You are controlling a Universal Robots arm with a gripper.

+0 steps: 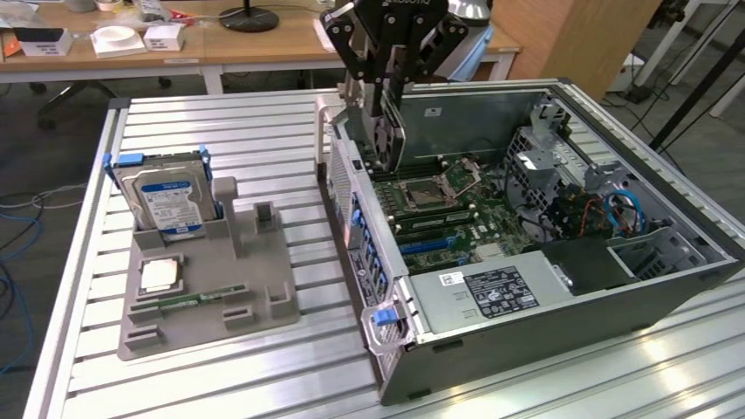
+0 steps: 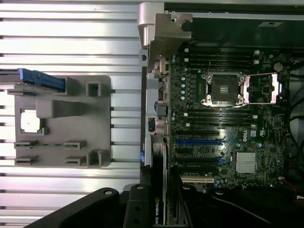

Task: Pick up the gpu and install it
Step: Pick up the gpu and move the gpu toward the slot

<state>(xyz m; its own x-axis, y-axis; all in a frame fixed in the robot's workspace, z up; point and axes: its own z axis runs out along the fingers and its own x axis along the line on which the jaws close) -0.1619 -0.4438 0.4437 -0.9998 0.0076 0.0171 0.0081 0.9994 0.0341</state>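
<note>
We saw the hand (image 1: 379,131) clamped on the gpu (image 1: 399,144), its fingers pressed against the two flat faces of the card. The gpu hung on edge above the open computer case (image 1: 652,279), over the motherboard (image 1: 466,223) and close to the case wall that faces the grey holder (image 1: 209,288). The card's lower edge was still well above the board.

In the wrist view the gpu (image 2: 159,183) showed edge-on between the sides of the hand (image 2: 159,218), lying over the rows of expansion slots, with a blue slot (image 2: 199,141) just beside it and the processor socket (image 2: 224,89) farther along the board.

The grey holder lay on the slatted metal worktop (image 1: 233,131), beside the case. A hard drive (image 1: 169,202) with a blue-white label stood upright in it, and a square chip (image 1: 160,275) and a narrow green memory stick (image 1: 192,299) lay nearer its other end.
</note>
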